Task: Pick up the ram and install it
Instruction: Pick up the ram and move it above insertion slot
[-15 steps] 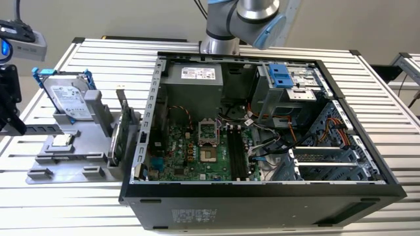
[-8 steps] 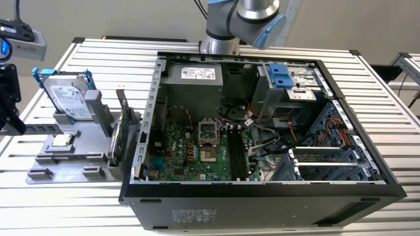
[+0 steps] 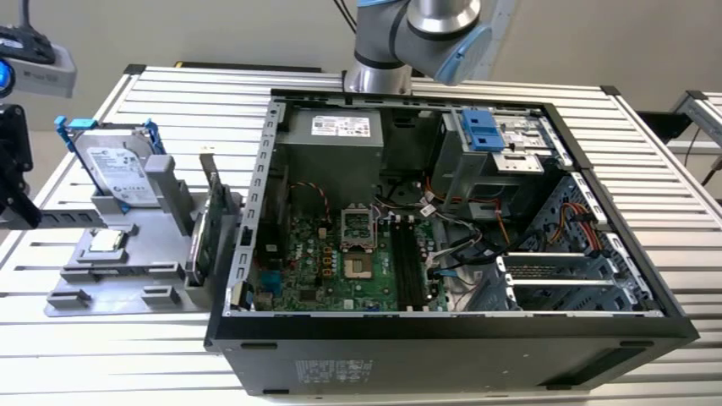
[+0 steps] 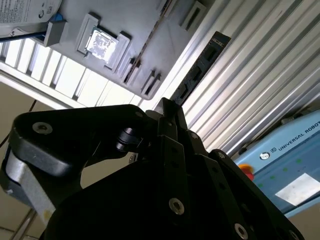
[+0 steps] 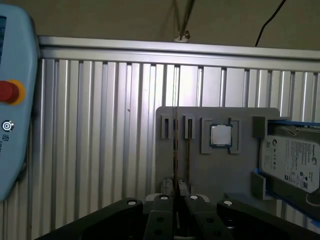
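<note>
Jaws of my gripper [image 5: 175, 199] look pinched shut on the ram [image 4: 200, 65], which sticks out past the tips. I'd call it light, stiff, fragile; clamp flat faces, avoid contacts.

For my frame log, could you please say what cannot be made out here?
Whether the gripper holds the ram: in the second wrist view the gripper's body covers the ram's near end.
The hard drive: cut off by the first wrist view's edge.
The arm: cut off by the exterior view's upper edge.
</note>
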Motion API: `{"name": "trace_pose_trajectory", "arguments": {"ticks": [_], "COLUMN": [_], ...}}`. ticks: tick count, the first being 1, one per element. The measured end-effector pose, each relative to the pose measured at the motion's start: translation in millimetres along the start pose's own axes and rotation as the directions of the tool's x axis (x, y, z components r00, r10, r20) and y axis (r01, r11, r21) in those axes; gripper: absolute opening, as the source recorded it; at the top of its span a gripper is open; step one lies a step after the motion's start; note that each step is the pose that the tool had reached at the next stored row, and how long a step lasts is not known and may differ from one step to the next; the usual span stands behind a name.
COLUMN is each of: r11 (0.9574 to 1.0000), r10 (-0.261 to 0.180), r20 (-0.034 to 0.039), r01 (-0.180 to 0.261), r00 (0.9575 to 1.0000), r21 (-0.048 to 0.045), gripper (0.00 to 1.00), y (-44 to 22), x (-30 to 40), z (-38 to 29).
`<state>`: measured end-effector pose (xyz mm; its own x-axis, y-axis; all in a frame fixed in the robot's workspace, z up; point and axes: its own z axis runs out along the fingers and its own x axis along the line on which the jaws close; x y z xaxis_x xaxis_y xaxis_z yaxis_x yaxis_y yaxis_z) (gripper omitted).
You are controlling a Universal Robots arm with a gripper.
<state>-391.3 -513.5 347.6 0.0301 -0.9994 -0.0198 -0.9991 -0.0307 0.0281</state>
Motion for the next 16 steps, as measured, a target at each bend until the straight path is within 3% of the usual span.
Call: {"name": "trace_pose_trajectory", "arguments": {"ticks": [16], "r11": [1.0], "r10": [0.0], "r20": [-0.0003], "r01": [0.0], "r00": [1.0], "r21": [0.0], "gripper": [0.0], "y": [0.3], "x": [-0.2], "z": [-9.4]}}
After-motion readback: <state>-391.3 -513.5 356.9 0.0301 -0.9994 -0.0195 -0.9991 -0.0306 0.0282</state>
